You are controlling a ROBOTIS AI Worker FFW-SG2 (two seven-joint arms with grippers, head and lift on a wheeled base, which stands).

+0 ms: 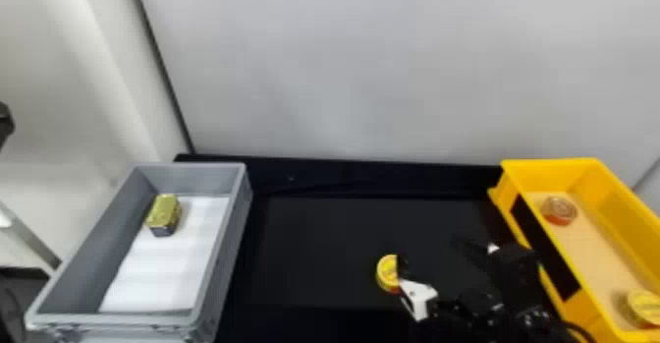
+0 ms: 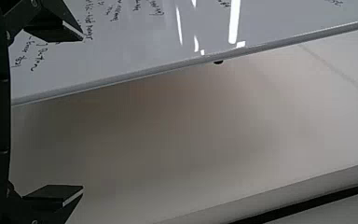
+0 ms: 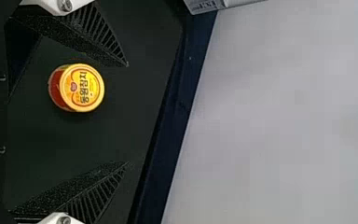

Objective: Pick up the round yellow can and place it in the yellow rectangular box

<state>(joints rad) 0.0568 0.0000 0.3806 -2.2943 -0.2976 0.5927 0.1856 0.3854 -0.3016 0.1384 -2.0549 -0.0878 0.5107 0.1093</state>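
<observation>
Right pincer [image 1: 429,251] wide open over the black table [image 1: 324,248], round yellow can [image 1: 387,271] resting on the tabletop, seen between the spread fingers [image 3: 81,35] in the wrist view, nearer one, ungripped.

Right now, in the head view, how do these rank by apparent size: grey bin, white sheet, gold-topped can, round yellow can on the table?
1. Grey bin
2. White sheet
3. Gold-topped can
4. Round yellow can, judged by its visible part; the right gripper partly covers it
</observation>
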